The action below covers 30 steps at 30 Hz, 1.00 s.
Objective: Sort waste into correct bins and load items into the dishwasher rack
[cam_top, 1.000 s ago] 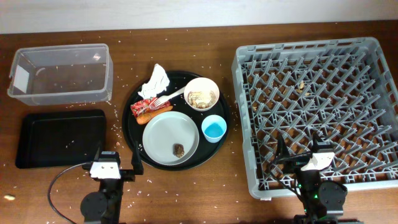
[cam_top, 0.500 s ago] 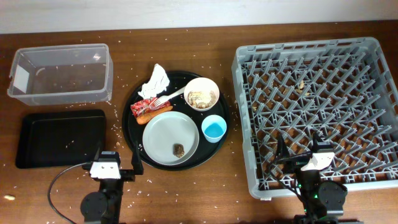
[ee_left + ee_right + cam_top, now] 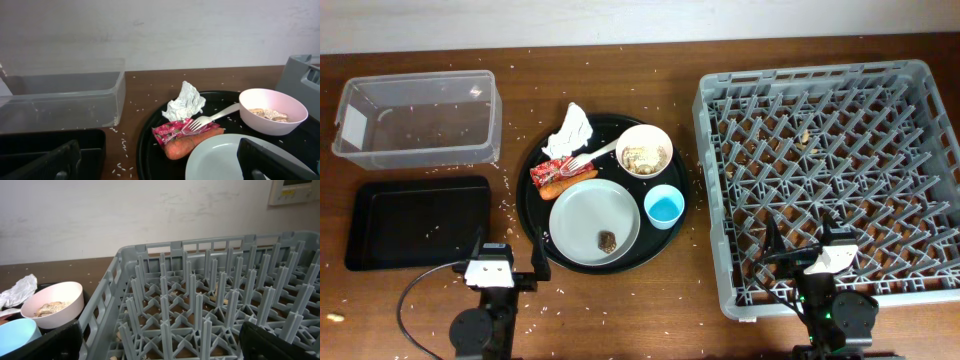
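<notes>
Brown rice-strewn table (image 3: 620, 320), arms parked at 6 o'clock, left gripper (image 3: 508, 255) and right gripper (image 3: 798, 240) both spread and empty; crumpled napkin (image 3: 570, 128) sits at 11 o'clock on round tray (image 3: 523, 195), so probably pinch its peak from above, clear of fork (image 3: 600, 152).

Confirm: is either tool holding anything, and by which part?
Nothing is held. The left tool and the right tool are both open and empty.
</notes>
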Each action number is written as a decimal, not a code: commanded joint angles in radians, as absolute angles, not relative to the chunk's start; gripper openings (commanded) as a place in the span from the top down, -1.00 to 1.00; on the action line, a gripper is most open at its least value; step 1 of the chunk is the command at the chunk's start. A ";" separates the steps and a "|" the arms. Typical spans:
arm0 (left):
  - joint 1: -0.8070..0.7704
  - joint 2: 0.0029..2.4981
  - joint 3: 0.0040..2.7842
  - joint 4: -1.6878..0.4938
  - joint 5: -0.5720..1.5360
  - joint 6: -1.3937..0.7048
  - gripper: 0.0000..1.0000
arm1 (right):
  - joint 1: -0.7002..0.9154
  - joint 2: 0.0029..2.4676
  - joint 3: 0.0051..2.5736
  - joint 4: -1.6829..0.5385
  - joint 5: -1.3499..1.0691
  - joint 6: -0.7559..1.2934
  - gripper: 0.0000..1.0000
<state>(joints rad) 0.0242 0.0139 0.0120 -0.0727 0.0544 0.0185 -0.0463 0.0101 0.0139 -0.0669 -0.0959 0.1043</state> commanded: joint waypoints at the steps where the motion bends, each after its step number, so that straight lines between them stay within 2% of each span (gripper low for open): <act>1: 0.020 0.008 0.009 -0.080 0.044 0.012 -0.98 | -0.052 0.004 0.006 -0.067 -0.097 0.105 -0.98; 16: 0.020 0.008 0.009 -0.080 0.044 0.012 -0.98 | -0.052 0.004 0.006 -0.067 -0.096 0.105 -0.97; 20: 0.020 0.008 0.009 -0.047 -0.102 0.115 -0.98 | -0.052 0.004 0.006 -0.036 -0.121 0.105 -0.97; 24: 0.020 0.011 0.009 -0.068 -0.102 0.115 -0.99 | -0.052 0.004 0.006 -0.025 -0.124 0.105 -0.97; 30: 0.020 0.021 0.025 0.188 -0.016 0.115 -0.98 | -0.053 0.027 0.191 -0.065 -0.126 0.099 -0.97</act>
